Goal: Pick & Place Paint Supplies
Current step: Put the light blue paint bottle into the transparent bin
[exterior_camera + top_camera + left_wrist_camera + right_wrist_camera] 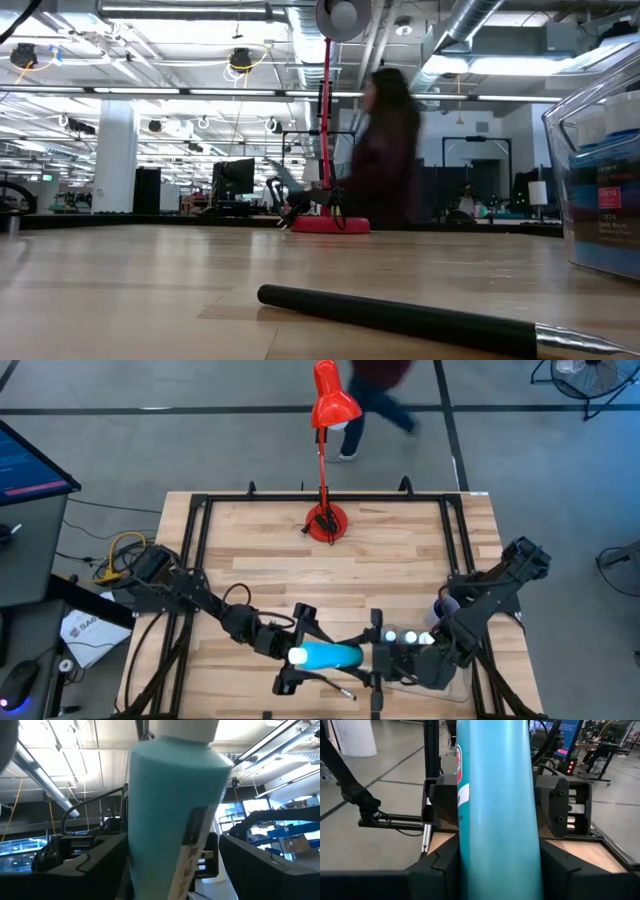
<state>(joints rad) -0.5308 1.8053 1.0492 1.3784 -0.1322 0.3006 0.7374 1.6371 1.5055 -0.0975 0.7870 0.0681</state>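
Note:
A teal paint bottle [330, 656] with a white cap [298, 655] hangs level above the table's near middle, cap toward the table's left. My right gripper [366, 657] is shut on its bottom end from the right. My left gripper [302, 653] stands open around the cap end, one finger [95, 862] on either side of the bottle [170, 820], apart from it. A dark paintbrush [400, 318] lies flat on the table below. My right gripper pinches the bottle's body [497, 845] near its bottom end between its two fingers [437, 865], one on the bottle's near side and one on its far side. The fingers come level from the table's right and lie along the bottle. The bottle is level and lifted clear.
A clear plastic tray [600, 180] with white-capped bottles [408, 635] stands at the near right, beside a lilac cup [445, 606]. A red desk lamp [327, 520] stands at the far middle. A person [385, 150] walks behind the table.

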